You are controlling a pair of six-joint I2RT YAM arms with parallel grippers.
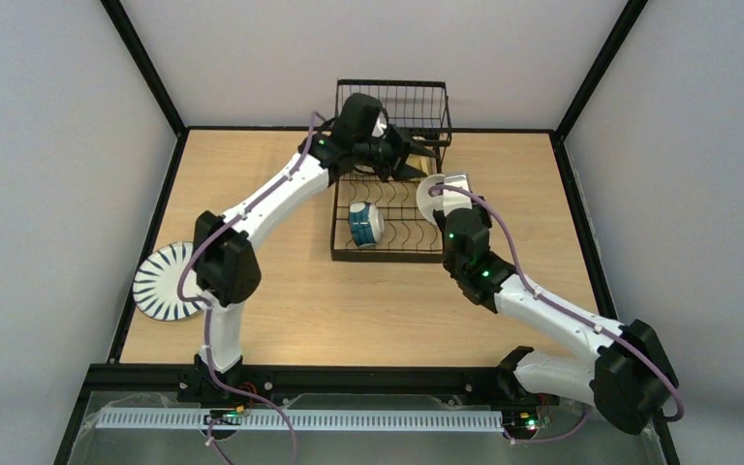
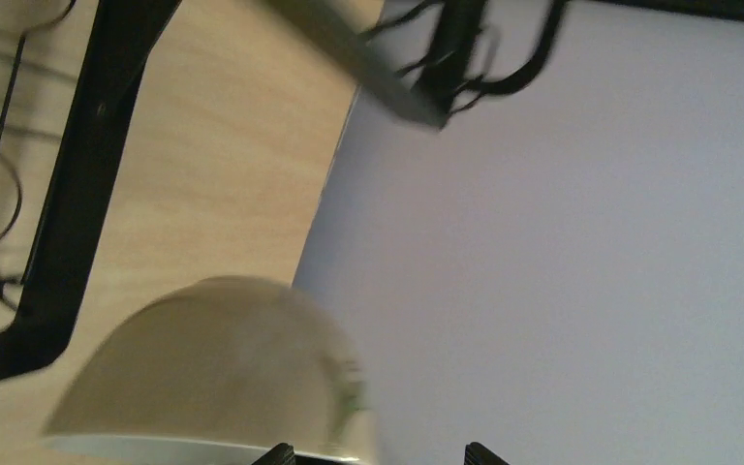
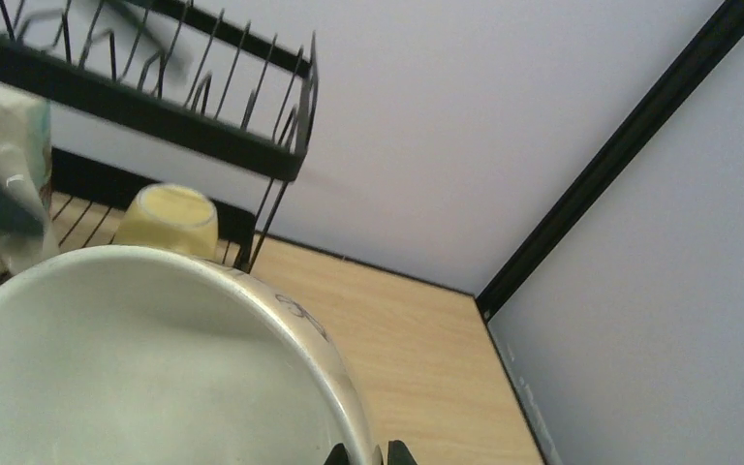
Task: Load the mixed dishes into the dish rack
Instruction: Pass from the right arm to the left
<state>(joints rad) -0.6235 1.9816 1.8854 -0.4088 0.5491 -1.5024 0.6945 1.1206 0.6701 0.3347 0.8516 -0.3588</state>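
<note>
Right gripper (image 3: 368, 453): pinching cream bowl (image 3: 136, 368) rim, beside dish rack (image 1: 387, 258).
Left gripper (image 1: 409, 160): spread wide over dish rack.
Right wrist and top external: yellow mug (image 3: 167, 218) inside dish rack.

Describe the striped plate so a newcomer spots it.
On the wooden table, look at the left edge, by the left arm's elbow. The striped plate lies flat there, away from the dish rack; only it has dark radial stripes on white.
</note>
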